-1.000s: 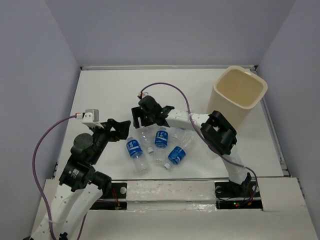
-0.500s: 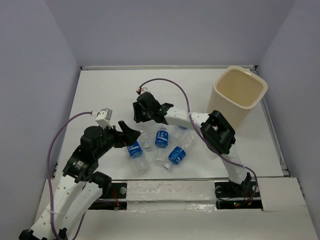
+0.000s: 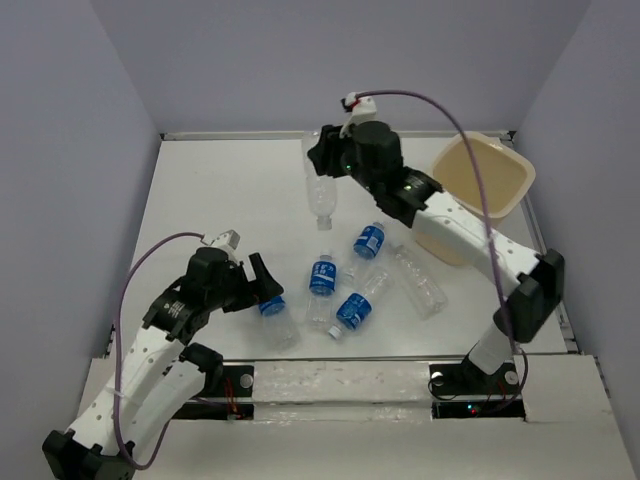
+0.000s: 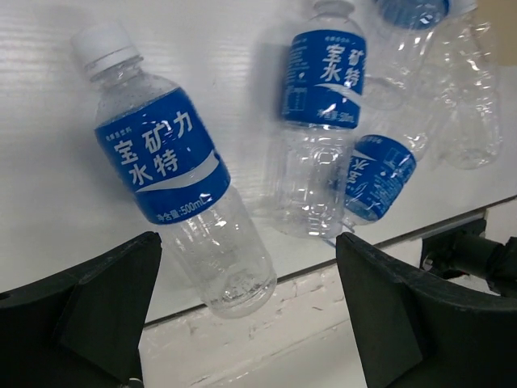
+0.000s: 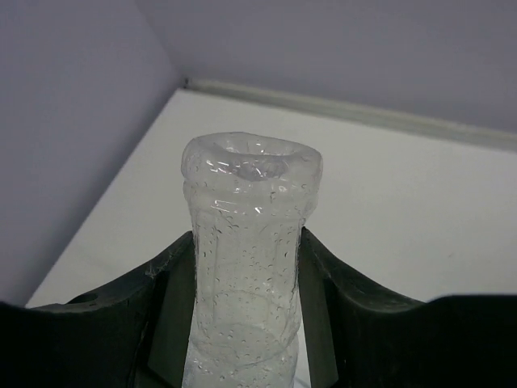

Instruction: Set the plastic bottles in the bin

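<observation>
The right gripper (image 5: 246, 271) is pinching an unlabelled bottle (image 5: 249, 234) across its clear, crinkled body, the dark fingers (image 5: 343, 311) pressing in from both sides. Its wrist camera is looking along the bottle to the dimpled base, with only white table (image 5: 388, 210) and grey wall (image 5: 81, 97) beyond.

The overhead camera is supplying what that close-up cannot. The held bottle is hanging cap-down, clear of the surface, at about 12 o'clock on the table. The bin (image 3: 512, 165) is standing at 2 o'clock, its near side partly hidden behind the right arm (image 3: 450, 215).

The left gripper (image 4: 246, 246) is standing spread wide and gripping nothing. Its wrist camera is showing the two fingers (image 4: 89, 315) framing the lower end of a blue-labelled bottle (image 4: 166, 170), which is lying flat with its white cap pointing to 11 o'clock. Neither finger is touching it. More labelled bottles are lying toward 1 o'clock in that view.

Only the overhead view is giving the full count at 6 o'clock: four labelled bottles and one clear bottle (image 3: 418, 280) are lying near one another, the clear one right beside the bin.
</observation>
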`<state>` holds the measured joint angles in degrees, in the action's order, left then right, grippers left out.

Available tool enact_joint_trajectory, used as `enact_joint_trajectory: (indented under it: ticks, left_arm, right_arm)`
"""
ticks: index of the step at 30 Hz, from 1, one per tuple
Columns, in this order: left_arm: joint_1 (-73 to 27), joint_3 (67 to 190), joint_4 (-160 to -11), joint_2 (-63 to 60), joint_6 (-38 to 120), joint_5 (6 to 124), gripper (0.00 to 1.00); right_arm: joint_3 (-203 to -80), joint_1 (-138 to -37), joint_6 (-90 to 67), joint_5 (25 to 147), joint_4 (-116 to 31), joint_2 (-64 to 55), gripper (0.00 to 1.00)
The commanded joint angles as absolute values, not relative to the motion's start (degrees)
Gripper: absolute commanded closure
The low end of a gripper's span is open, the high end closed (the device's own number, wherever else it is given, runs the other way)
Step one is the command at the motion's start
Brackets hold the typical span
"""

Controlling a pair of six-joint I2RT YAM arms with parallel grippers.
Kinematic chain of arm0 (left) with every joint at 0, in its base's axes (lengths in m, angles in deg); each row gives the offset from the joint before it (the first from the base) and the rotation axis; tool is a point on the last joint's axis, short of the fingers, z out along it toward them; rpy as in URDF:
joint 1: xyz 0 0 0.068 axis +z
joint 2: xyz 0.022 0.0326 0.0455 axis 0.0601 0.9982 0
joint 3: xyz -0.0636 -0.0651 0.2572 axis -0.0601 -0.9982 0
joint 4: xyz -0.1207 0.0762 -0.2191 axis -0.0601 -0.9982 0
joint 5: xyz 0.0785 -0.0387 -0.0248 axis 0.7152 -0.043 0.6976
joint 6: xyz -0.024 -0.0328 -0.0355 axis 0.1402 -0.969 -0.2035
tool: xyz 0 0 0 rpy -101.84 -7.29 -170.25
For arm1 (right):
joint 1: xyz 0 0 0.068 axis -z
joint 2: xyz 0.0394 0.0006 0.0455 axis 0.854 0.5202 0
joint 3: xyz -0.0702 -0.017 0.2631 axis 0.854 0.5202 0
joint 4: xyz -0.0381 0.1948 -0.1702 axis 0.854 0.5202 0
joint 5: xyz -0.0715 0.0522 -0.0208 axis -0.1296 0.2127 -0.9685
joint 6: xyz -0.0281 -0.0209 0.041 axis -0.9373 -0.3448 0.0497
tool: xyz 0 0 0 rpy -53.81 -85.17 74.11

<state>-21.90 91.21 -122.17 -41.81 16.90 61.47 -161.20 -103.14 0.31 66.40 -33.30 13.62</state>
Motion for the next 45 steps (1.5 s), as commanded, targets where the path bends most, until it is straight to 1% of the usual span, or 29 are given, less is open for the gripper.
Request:
enact_joint_trajectory:
  ticks: [1,2,7,9,12,15,17,20,25,26,27,28,30,32,34,35,36,38,39,40,41,43,44,45]
  left_arm:
    - [-22.0,91.4,-123.6,-36.8,16.8,61.1,0.01]
    - [-22.0,92.0,-124.2,-34.7,17.1,62.7,0.01]
    - [-22.0,92.6,-124.5,-29.9,17.9,65.2,0.01]
    - [-22.0,92.5,-123.5,-28.0,17.9,65.1,0.01]
    - [-21.9,91.3,-120.7,-25.7,16.8,63.9,0.01]
    - [-21.9,90.0,-118.6,-23.3,16.0,63.0,0.01]
    - [-21.9,90.4,-118.2,-21.3,15.9,63.0,0.01]
    - [-21.6,90.6,-116.4,-19.5,14.6,63.5,0.01]
    - [-21.0,90.2,-114.3,-17.1,13.2,64.4,0.01]
    - [-20.9,90.2,-113.6,-16.2,13.1,64.4,0.01]
    - [-20.9,90.2,-113.4,-15.8,13.0,64.5,0.01]
    - [-20.9,90.1,-113.0,-14.9,12.9,64.8,0.01]
    - [-20.9,89.9,-112.5,-14.2,12.5,64.9,0.01]
    - [-20.9,89.5,-111.7,-13.8,12.1,65.2,0.02]
    - [-20.9,89.3,-111.3,-13.2,11.9,66.0,0.05]
    - [-21.0,89.4,-111.2,-13.2,11.8,66.3,0.05]
    - [-20.9,89.5,-111.0,-12.8,11.8,66.7,0.08]
    - [-20.9,89.2,-110.1,-12.2,11.6,67.3,0.13]
    - [-20.9,89.2,-110.0,-11.9,11.6,67.5,0.16]
    - [-20.9,89.1,-109.7,-11.6,11.6,67.6,0.19]
    - [-20.8,89.0,-109.5,-11.0,11.6,67.7,0.29]
    - [-20.8,88.9,-108.6,-10.5,11.8,67.8,0.42]
    - [-20.9,88.9,-108.4,-10.4,11.8,67.7,0.54]
    - [-20.9,88.9,-108.3,-10.4,11.8,67.9,0.56]
  right_arm:
    - [-159.2,-98.9,-10.5,57.2,-38.2,-0.2,0.69]
    - [-158.0,-97.9,-13.6,53.9,-38.7,-4.2,0.69]
    - [-153.4,-89.7,-21.4,46.6,-42.6,-13.8,0.69]
    - [-150.1,-84.9,-24.6,45.6,-48.7,-16.5,0.69]
    - [-148.1,-78.2,-26.0,45.6,-52.2,-16.2,0.69]
    - [-145.3,-72.9,-26.3,47.1,-54.5,-13.5,0.69]
    - [-143.6,-71.4,-26.8,46.2,-55.4,-12.0,0.69]
    - [-139.4,-70.2,-28.1,47.1,-60.7,-11.9,0.69]
    - [-137.3,-70.2,-28.7,45.5,-60.1,-11.9,0.65]
    - [-135.7,-70.2,-27.8,45.1,-60.2,-12.1,0.62]
    - [-134.9,-70.2,-27.4,44.5,-60.0,-12.5,0.56]
    - [-134.0,-70.2,-26.7,44.4,-59.7,-12.9,0.29]
    - [-132.0,-70.2,-22.6,44.7,-57.0,-14.7,0.01]
    - [-130.2,-70.2,-18.4,46.6,-54.3,-16.6,0.00]
    - [-129.6,-70.2,-13.1,50.9,-52.4,-19.6,0.00]
    - [-129.6,-70.2,-13.0,52.7,-50.9,-20.4,0.00]
    - [-129.5,-70.2,-9.9,54.5,-48.6,-21.5,0.00]
    - [-128.7,-70.2,-5.3,62.8,-46.2,-24.7,0.00]
    - [-128.2,-70.2,-3.6,62.9,-45.7,-25.7,0.00]
    - [-126.6,-70.2,-2.3,66.7,-45.5,-26.7,0.00]
    - [-125.6,-70.2,-1.0,68.5,-45.4,-28.9,0.00]
    - [-122.9,-70.2,2.6,72.1,-44.8,-31.0,0.00]
    - [-121.8,-70.2,4.4,73.2,-44.6,-33.2,0.00]
    - [-120.9,-70.2,5.2,74.1,-44.4,-34.2,0.00]
